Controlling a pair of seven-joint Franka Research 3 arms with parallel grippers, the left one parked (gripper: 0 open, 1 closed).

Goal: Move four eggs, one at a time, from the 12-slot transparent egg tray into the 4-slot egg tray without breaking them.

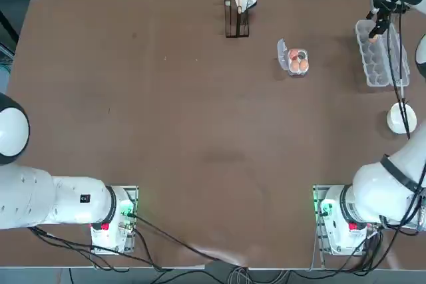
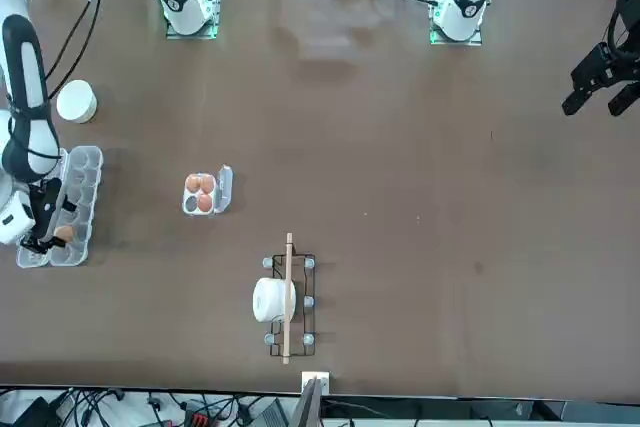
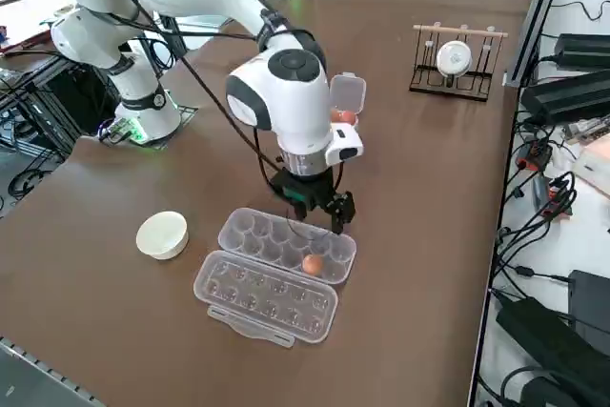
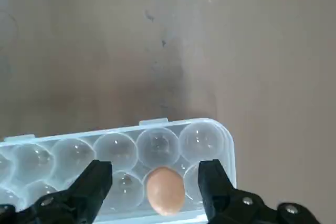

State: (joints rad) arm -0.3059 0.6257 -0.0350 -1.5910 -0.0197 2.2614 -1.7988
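Observation:
The 12-slot transparent egg tray (image 3: pixel 253 231) lies open at the table's right side, its lid (image 3: pixel 267 297) folded flat beside it. A single orange-brown egg (image 3: pixel 312 264) sits in a cup near one end of it. My right gripper (image 3: pixel 324 216) hovers just above that egg, open. In the wrist view the egg (image 4: pixel 165 190) shows between the two black fingers (image 4: pixel 100 174), apart from both. The 4-slot egg tray (image 1: pixel 282 54) stands nearer the table's middle with three eggs (image 1: pixel 299 61) in its cups and the lid flap up.
A white round bowl (image 3: pixel 162 234) sits beside the long tray, toward the robot's base. A wire rack with a paper roll (image 1: pixel 237 4) stands at the far edge. The parked left arm (image 1: pixel 40 197) stays at the near left.

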